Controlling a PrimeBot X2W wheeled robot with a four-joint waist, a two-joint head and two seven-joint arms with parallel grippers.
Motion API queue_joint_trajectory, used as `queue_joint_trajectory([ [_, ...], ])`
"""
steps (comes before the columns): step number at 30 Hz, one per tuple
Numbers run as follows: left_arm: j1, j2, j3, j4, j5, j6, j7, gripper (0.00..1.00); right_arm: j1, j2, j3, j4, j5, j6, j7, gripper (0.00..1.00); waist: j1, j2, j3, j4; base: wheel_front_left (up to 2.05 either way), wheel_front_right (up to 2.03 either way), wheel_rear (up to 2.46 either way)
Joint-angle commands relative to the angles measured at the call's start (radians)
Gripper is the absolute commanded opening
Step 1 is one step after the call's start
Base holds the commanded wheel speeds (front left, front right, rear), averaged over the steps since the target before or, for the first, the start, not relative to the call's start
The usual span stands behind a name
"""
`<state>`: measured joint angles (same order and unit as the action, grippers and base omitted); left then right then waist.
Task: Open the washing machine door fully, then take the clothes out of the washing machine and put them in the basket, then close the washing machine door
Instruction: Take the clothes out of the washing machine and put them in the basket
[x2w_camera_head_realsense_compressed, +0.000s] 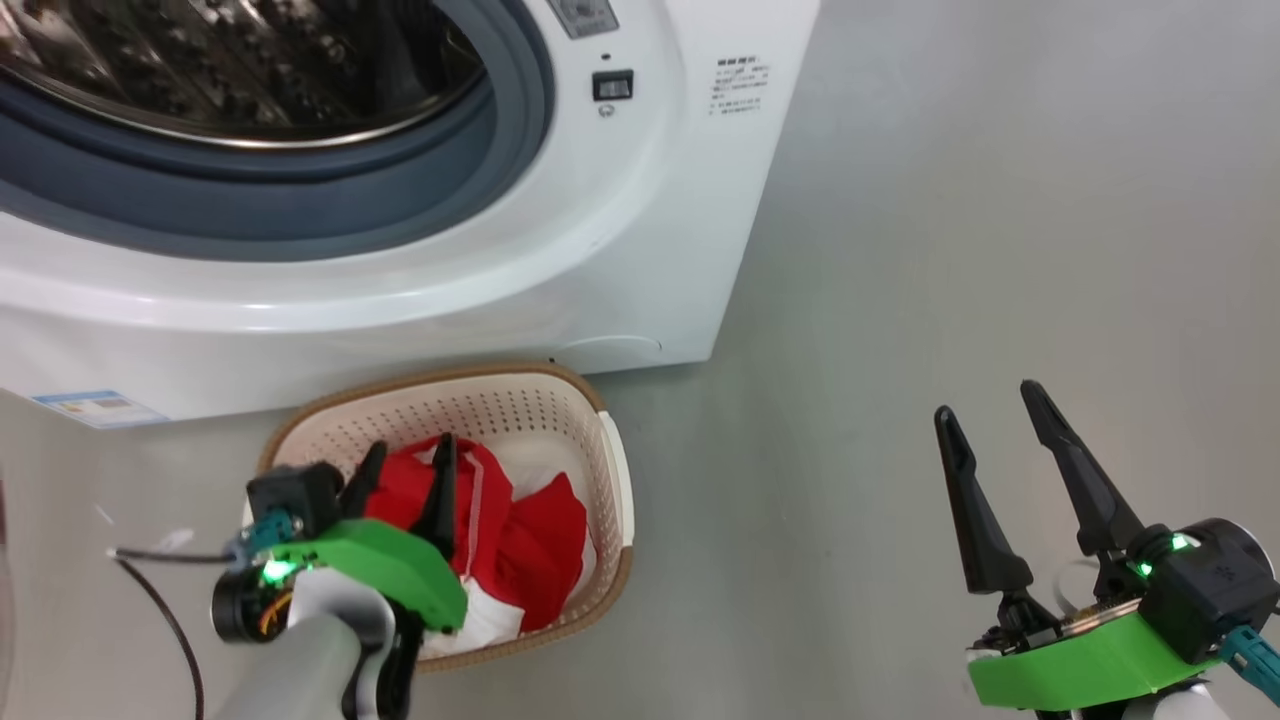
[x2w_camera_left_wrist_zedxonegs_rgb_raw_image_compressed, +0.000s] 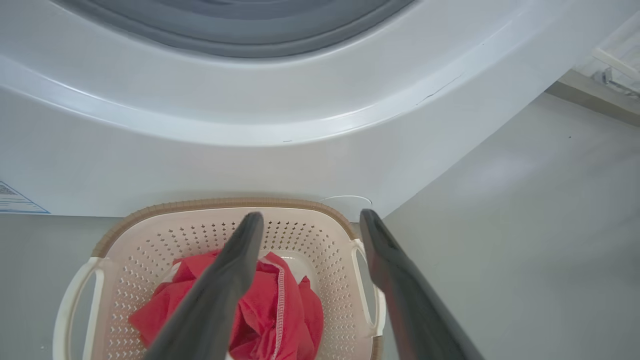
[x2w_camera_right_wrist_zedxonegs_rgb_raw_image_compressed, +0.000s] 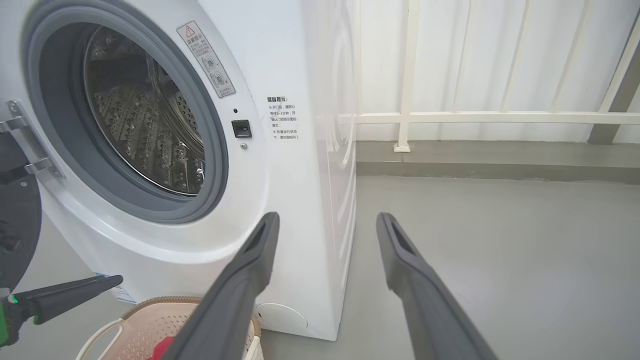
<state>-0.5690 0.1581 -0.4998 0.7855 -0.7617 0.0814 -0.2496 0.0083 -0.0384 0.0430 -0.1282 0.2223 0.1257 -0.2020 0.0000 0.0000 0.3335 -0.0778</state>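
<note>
Left gripper low and forward, fingers spread wide, right gripper likewise — parted, empty, pointing forward

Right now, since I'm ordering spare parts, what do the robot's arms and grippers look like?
Both the left gripper and the right gripper have two long, tapered dark fingers on a bright green bracket, with a black round housing, a small green light and a teal connector. The left forearm is pale grey, with a thin black cable beside it.

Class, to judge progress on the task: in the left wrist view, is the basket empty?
No, red clothes lie bunched inside the cream perforated basket.
</note>
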Motion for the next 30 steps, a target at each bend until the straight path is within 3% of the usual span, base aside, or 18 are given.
queue_joint_trajectory([
  [1, 0.031, 0.037, 0.036, -0.051, 0.010, 0.019, -0.012, 1.00, 0.011, -0.012, 0.017, -0.026, -0.003, 0.005, 0.002, 1.00, 0.0000, 0.0000, -0.040, 0.023, 0.00, 0.00, 0.00],
  [8, 0.219, 0.112, 0.060, -0.388, 0.035, 0.141, -0.012, 1.00, 0.049, -0.012, 0.013, -0.032, -0.009, 0.005, 0.019, 1.00, 0.0000, 0.0000, -0.122, 0.050, 0.00, 0.00, 0.00],
  [20, 0.416, 0.203, 0.103, -0.744, 0.131, 0.270, -0.012, 1.00, 0.105, -0.012, -0.003, -0.063, -0.067, 0.005, 0.037, 1.00, 0.0000, 0.0000, -0.208, 0.072, 0.00, 0.00, 0.00],
  [30, 0.539, 0.214, 0.157, -0.878, 0.205, 0.291, -0.012, 1.00, 0.156, -0.012, -0.025, -0.067, -0.095, 0.005, 0.035, 1.00, 0.0000, 0.0000, -0.270, 0.066, 0.00, 0.00, 0.00],
])
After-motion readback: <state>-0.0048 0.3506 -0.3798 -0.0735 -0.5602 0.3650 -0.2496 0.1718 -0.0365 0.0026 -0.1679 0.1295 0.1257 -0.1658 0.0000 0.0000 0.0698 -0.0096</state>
